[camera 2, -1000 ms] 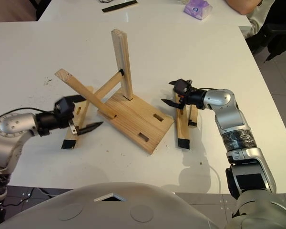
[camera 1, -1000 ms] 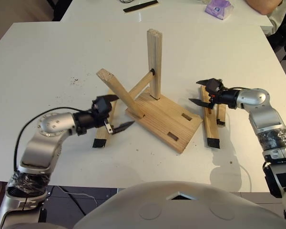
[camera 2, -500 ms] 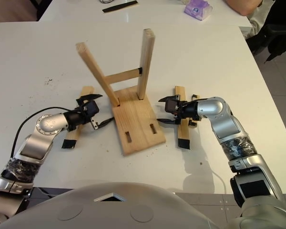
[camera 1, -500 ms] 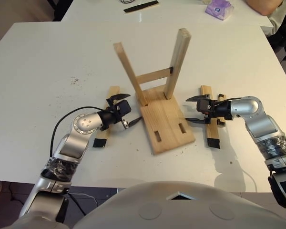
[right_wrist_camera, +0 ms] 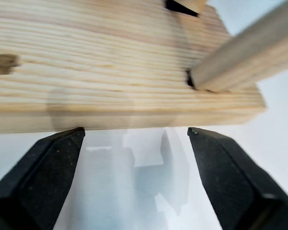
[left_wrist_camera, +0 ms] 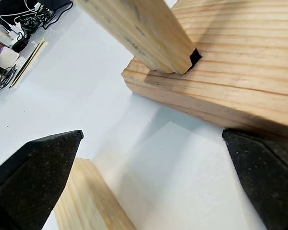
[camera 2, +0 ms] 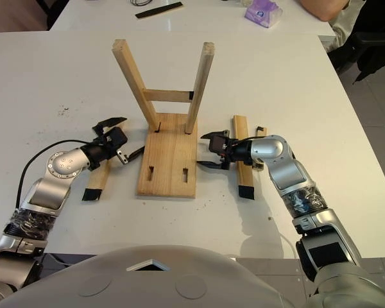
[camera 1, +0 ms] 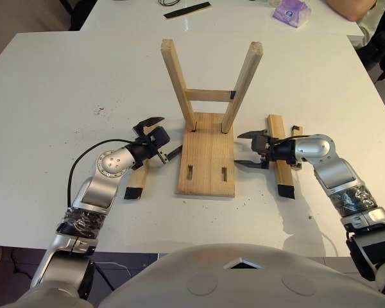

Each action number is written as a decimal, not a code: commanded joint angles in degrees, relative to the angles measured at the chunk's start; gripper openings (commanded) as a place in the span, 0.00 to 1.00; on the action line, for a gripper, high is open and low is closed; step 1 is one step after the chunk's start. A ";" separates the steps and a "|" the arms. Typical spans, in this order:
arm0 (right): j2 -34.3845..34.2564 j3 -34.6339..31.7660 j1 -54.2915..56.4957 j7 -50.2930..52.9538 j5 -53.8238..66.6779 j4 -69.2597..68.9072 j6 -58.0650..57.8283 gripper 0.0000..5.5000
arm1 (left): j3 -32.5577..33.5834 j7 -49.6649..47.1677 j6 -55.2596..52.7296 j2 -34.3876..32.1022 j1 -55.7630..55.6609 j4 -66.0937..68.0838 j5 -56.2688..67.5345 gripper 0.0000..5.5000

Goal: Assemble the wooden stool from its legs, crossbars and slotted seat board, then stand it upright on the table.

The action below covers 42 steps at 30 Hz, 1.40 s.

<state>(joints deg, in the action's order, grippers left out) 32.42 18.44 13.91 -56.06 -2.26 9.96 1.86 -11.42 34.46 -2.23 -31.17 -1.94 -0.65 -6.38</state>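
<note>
The slotted seat board lies flat on the white table. Two legs stand in its far slots, joined by a crossbar. The two near slots are empty. My left gripper is open beside the board's left edge, over a loose leg with a black end. My right gripper is open at the board's right edge, beside more loose leg pieces. Both wrist views look at the board's edge between open fingertips.
A black strip and a purple packet lie on the far table. Dark specks mark the table at the left. A black cable runs along my left arm. Bare tabletop lies in front of the board.
The seat board with its two legs has turned from a slanted position to square with the table's front edge. Both open grippers have come in close to its sides.
</note>
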 commanded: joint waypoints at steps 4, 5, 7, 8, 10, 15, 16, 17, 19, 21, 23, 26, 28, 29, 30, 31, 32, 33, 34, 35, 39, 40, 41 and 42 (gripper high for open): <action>-1.42 0.90 -0.15 2.28 -1.93 -0.61 -0.01 0.72 | -2.49 1.60 -0.54 0.89 0.56 0.75 -0.31 0.98; -1.00 0.62 0.27 2.93 -2.66 -0.76 0.50 0.72 | -1.66 1.47 -0.71 0.44 0.65 -0.23 0.08 0.98; -0.02 -0.56 0.59 3.68 -2.99 -1.78 0.40 0.72 | 0.03 2.49 -2.12 -0.82 1.89 -4.29 2.01 0.98; 0.49 -1.57 0.44 4.03 -2.60 -2.89 -0.19 0.72 | 0.96 3.20 -3.18 -1.64 2.96 -6.95 3.11 0.98; 1.75 -3.49 0.07 5.43 -3.10 -4.79 -1.53 0.72 | 2.80 4.13 -4.97 -3.33 5.13 -10.88 4.33 0.98; 4.11 -11.77 -5.25 9.88 -0.26 -14.51 -8.22 0.72 | 8.34 1.40 -6.44 -4.86 7.59 -10.50 4.05 0.98; 4.37 -14.97 -7.53 10.98 1.28 -17.71 -11.00 0.72 | 8.99 0.72 -6.52 -4.74 7.39 -10.08 3.93 0.98; 4.63 -18.17 -9.79 12.30 2.40 -20.43 -13.68 0.72 | 9.50 0.25 -6.56 -4.60 7.41 -10.16 3.94 0.98; 4.16 -25.86 -15.07 16.60 3.83 -24.04 -20.78 0.72 | 11.04 -0.79 -6.95 -3.91 8.61 -11.84 4.88 0.98; 0.03 -32.29 -20.15 22.77 5.41 -25.96 -30.83 0.72 | 13.24 -2.94 -6.66 -2.48 11.33 -14.03 5.81 0.98; -5.22 -35.24 -24.09 26.74 8.74 -30.11 -38.93 0.72 | 14.92 -6.60 -6.98 0.05 12.77 -15.12 5.81 0.98; -9.79 -35.19 -27.13 32.03 8.90 -34.74 -44.37 0.72 | 14.96 -10.33 -8.44 4.28 14.34 -17.90 6.24 0.98; -13.22 -35.20 -27.11 35.50 9.55 -35.31 -47.03 0.72 | 13.48 -11.00 -7.91 5.32 14.39 -17.70 5.14 0.98; -14.56 -34.74 -27.27 36.61 9.98 -36.06 -47.65 0.72 | 12.93 -11.23 -7.64 5.65 14.24 -17.26 4.58 0.98; -15.53 -34.40 -27.21 37.44 10.33 -36.51 -47.87 0.72 | 12.63 -11.49 -7.62 6.08 14.17 -17.10 4.43 0.98; -16.44 -34.11 -27.36 38.23 10.57 -37.05 -48.02 0.72 | 12.19 -11.69 -7.65 6.45 13.94 -16.99 4.29 0.98; -17.01 -33.74 -27.46 38.85 10.53 -37.40 -48.15 0.72 | 11.81 -11.81 -7.66 6.69 13.71 -16.93 4.13 0.98; -17.44 -33.31 -27.52 39.43 10.51 -37.55 -48.14 0.72 | 11.47 -12.01 -7.68 6.97 13.54 -16.83 3.95 0.98; -17.88 -32.66 -27.74 39.92 10.44 -37.74 -48.04 0.72 | 11.08 -12.22 -7.66 7.22 13.33 -16.62 3.73 0.98; -18.11 -31.98 -27.98 40.23 10.39 -37.83 -47.87 0.72 | 10.76 -12.39 -7.63 7.40 13.15 -16.42 3.58 0.98; -17.82 -30.39 -29.63 40.61 10.30 -37.70 -47.35 0.72 | 9.71 -12.71 -7.50 8.00 13.18 -16.25 3.35 0.98; -17.54 -30.34 -30.26 40.54 10.15 -37.16 -47.04 0.72 | 9.43 -12.75 -7.44 8.16 13.28 -16.25 3.26 0.98; -16.45 -29.51 -31.08 40.15 9.32 -36.14 -46.41 0.72 | 9.20 -12.83 -7.48 8.36 13.36 -16.24 3.22 0.98; -15.62 -28.80 -31.68 39.93 8.55 -34.91 -45.70 0.72 | 8.93 -12.93 -7.47 8.54 13.39 -16.12 3.13 0.98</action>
<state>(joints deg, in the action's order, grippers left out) 14.63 -11.52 -16.08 -15.84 7.71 -26.98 -44.95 -1.81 22.13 -9.65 -23.02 11.66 -17.22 -2.50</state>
